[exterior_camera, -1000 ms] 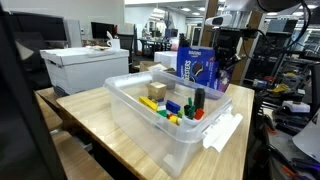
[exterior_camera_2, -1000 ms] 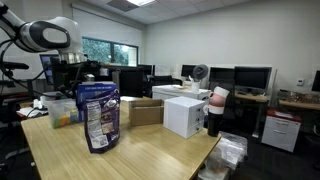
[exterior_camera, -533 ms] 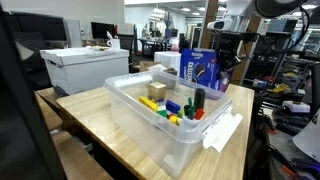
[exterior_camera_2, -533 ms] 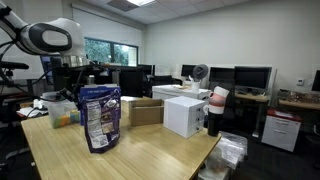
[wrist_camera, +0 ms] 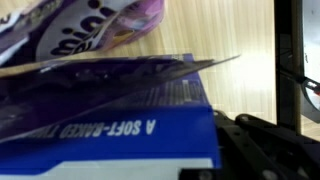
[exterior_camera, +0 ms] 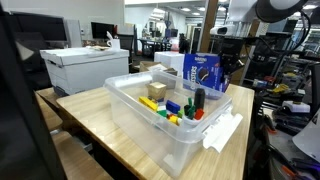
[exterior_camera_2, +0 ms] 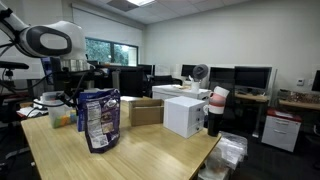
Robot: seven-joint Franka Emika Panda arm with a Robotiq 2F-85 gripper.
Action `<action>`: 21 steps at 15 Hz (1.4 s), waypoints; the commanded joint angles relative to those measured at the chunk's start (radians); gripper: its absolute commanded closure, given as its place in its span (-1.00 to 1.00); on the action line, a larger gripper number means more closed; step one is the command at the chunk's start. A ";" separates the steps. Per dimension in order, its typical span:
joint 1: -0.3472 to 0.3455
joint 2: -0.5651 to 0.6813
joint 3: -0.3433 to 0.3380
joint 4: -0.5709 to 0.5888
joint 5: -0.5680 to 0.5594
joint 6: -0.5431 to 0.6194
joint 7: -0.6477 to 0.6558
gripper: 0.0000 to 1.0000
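A blue snack bag [exterior_camera: 205, 72] is held upright just above the wooden table [exterior_camera: 100, 115], just behind the far end of a clear plastic bin [exterior_camera: 135, 105]. In both exterior views my gripper [exterior_camera: 224, 60] [exterior_camera_2: 80, 84] is at the bag's [exterior_camera_2: 97, 118] side edge. The wrist view is filled by the bag [wrist_camera: 100, 125], with its thin edge running to my black fingers [wrist_camera: 262, 148] at the lower right. The jaws are shut on that edge. A purple-and-white pack printed "mini" [wrist_camera: 90, 25] shows beyond it.
The bin holds a yellow block [exterior_camera: 156, 91], markers and small coloured pieces. It stands open. A white box [exterior_camera: 85, 65] [exterior_camera_2: 185, 115] and a cardboard box [exterior_camera_2: 145, 110] also stand on the table.
The gripper and the blue bag have shifted along the table behind the bin, to the right in the bin-side exterior view. The bag leans slightly more.
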 commanded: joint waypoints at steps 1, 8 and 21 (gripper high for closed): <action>-0.026 0.020 -0.014 -0.002 -0.010 0.022 -0.061 0.93; -0.027 0.072 -0.009 -0.003 -0.002 0.026 -0.073 0.93; -0.033 0.109 0.006 -0.002 0.015 -0.002 -0.045 0.92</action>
